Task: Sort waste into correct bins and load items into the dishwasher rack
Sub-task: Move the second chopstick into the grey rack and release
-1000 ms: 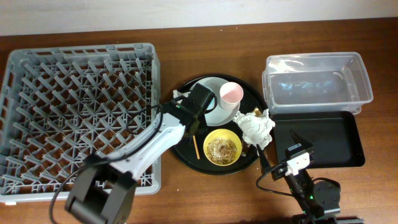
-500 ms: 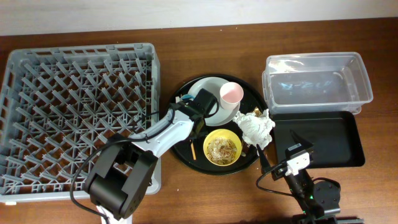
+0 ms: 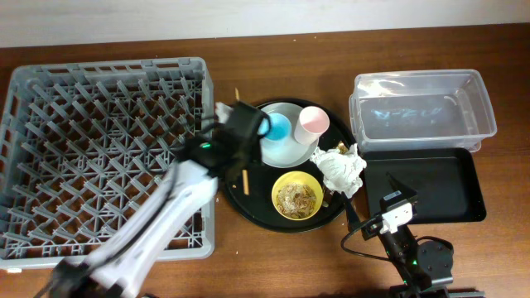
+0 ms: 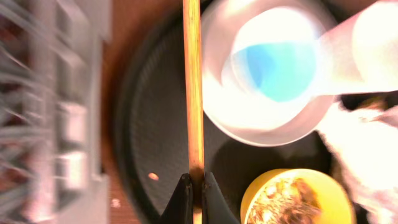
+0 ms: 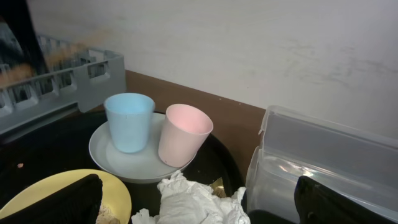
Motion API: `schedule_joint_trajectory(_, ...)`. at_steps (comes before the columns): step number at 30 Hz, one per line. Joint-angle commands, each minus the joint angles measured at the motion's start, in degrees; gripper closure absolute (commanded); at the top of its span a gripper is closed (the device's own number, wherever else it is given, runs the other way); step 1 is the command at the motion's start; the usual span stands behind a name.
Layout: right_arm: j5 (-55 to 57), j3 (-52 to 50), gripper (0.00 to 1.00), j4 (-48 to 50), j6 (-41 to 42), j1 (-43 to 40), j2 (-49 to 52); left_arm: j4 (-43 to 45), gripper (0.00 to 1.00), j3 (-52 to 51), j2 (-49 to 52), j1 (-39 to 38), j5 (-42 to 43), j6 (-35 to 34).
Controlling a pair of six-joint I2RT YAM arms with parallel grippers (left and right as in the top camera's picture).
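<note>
My left gripper (image 3: 242, 157) is shut on a thin wooden chopstick (image 4: 193, 87), held above the left part of the round black tray (image 3: 248, 201), beside the grey dishwasher rack (image 3: 99, 157); I see only one stick. The pale plate (image 3: 286, 151) carries the blue cup (image 3: 277, 128) and the pink cup (image 3: 312, 122). The yellow bowl (image 3: 297, 195) holds brownish food scraps. The white tissue (image 3: 341, 168) lies at the tray's right rim. My right gripper (image 3: 373, 196) is open and empty, low, just short of the tissue (image 5: 199, 202).
The clear tub (image 3: 422, 112) stands at the back right, with the shallow black rectangular tray (image 3: 435, 186) in front of it. The rack fills the table's left side, and its right wall is close to the held chopstick.
My left gripper has risen and shifted left towards the rack with the chopstick in it, uncovering the blue cup. The right arm has not moved.
</note>
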Motion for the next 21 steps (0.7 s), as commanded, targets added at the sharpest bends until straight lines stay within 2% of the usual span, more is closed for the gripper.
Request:
schedule_joint_trajectory(1,0.31,-0.31,0.02,-0.24,0.46,-0.22,-0.33,-2.43,0.99,0.74,-5.46,4.28,-0.02,11.82)
schedule_joint_trajectory(4,0.31,-0.31,0.02,-0.24,0.46,-0.22,-0.33,-4.55,0.99,0.74,-6.32,8.09,0.0,18.27)
schedule_joint_trajectory(9,0.31,-0.31,0.02,-0.24,0.46,-0.22,-0.33,-7.08,0.99,0.72,-4.37,12.52,-0.04,23.85)
schedule_joint_trajectory(18,0.31,-0.31,0.01,-0.24,0.46,-0.22,-0.33,-7.28,0.99,0.72,3.67,15.87,-1.09,24.09)
schedule_joint_trajectory(21,0.31,-0.31,0.01,-0.24,0.46,-0.22,-0.33,-7.08,0.99,0.72,6.19,17.03,-1.07,22.21)
